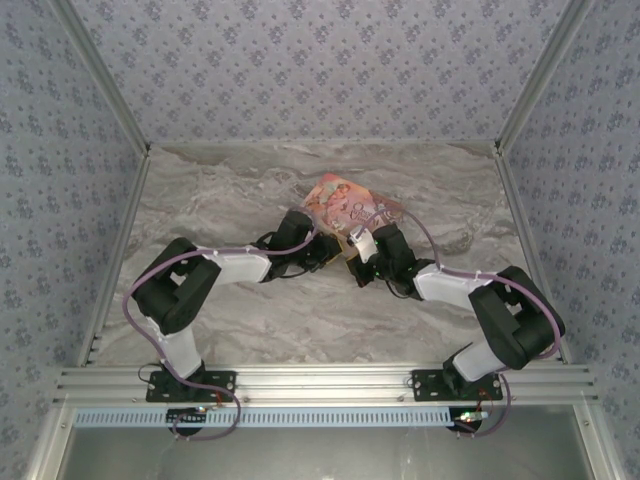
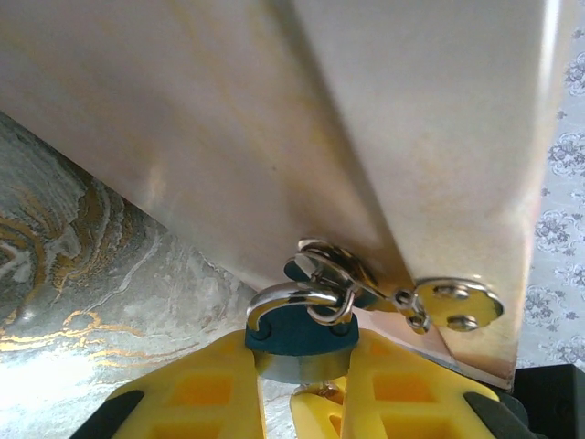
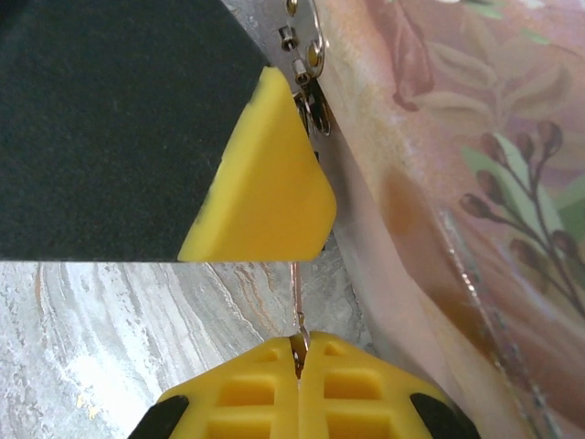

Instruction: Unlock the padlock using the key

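Both arms in tight at pink box (image 1: pixel 345 200), padlock (image 2: pixel 302 334) clamped by L gripper (image 1: pixel 338 252)!

Top view: L gripper & R gripper (image 1: pixel 362 243) nose to nose mid-table (image 1: pixel 230 190), right at the box's 6 o'clock edge. L wrist: yellow fingers (image 2: pixel 210 384) squeezing the teal padlock body at 6 o'clock, silver shackle (image 2: pixel 291 297) up against the ring of the box's hasp (image 2: pixel 457 306) out toward 4 o'clock, box wall across 12. R wrist: R fingers (image 3: pixel 366 384) pressed together at 6 o'clock, pinching a thin metal piece (image 3: pixel 298 346), too small to name; L's yellow fingertip (image 3: pixel 265 183) near centre, leaf-print box side at 3 o'clock.
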`<state>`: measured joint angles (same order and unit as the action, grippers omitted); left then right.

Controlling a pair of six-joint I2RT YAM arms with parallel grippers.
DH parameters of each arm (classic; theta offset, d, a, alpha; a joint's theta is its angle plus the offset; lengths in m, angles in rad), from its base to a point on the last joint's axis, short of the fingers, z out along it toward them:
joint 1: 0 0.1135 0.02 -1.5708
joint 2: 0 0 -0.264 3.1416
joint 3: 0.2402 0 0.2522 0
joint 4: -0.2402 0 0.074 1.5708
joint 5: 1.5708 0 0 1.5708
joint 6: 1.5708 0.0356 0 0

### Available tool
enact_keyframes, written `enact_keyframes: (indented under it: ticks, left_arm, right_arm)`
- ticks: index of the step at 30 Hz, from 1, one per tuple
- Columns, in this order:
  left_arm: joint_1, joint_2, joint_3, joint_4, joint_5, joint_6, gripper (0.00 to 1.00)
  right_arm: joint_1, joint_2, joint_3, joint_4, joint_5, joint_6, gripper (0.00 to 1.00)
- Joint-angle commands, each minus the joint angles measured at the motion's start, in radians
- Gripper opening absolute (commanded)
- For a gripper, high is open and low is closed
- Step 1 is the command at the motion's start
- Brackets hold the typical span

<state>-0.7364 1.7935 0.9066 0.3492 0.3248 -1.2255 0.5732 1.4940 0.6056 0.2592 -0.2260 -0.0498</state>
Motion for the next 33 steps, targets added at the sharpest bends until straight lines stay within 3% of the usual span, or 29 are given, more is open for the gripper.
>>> enact_keyframes:
  ticks: [1,17,33]
  left_arm:
    - [-0.026,-0.013,0.033,0.127,0.054,-0.017,0.20]
    - [-0.035,-0.031,0.030,0.124,0.061,-0.011,0.19]
    - [-0.046,-0.032,0.020,0.130,0.064,-0.024,0.18]
  right_arm:
    - [0.013,-0.001,-0.006,-0.013,0.000,0.013,0.00]
    - [-0.005,0.059,0.060,-0.043,-0.021,0.026,0.00]
    - [-0.104,0.004,0.042,0.087,-0.228,0.071,0.00]
